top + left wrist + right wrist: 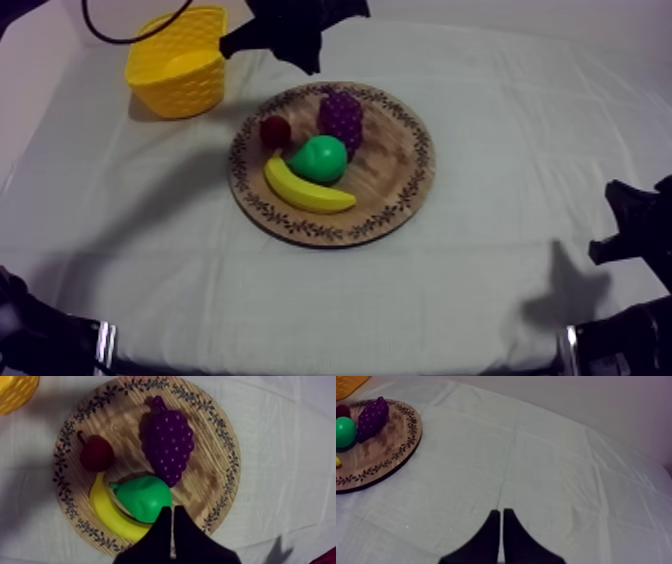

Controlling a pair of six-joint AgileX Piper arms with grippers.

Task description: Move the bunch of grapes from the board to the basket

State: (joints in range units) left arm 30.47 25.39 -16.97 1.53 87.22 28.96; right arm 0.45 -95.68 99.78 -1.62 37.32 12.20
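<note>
Cloth-draped surface (520,140): your left claw (172,511) (clenched, empty) hangs above the wooden board (212,463), bunch of grapes (167,438) ahead; right claw (501,512) clenched too.

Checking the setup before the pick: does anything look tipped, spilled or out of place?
Nothing stands out. The bunch of grapes, pear, banana and small red fruit all lie on the wooden board, and the yellow basket stands upright, apart from it.

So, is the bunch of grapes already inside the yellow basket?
No, the bunch of grapes lies on the wooden board, next to the pear.
</note>
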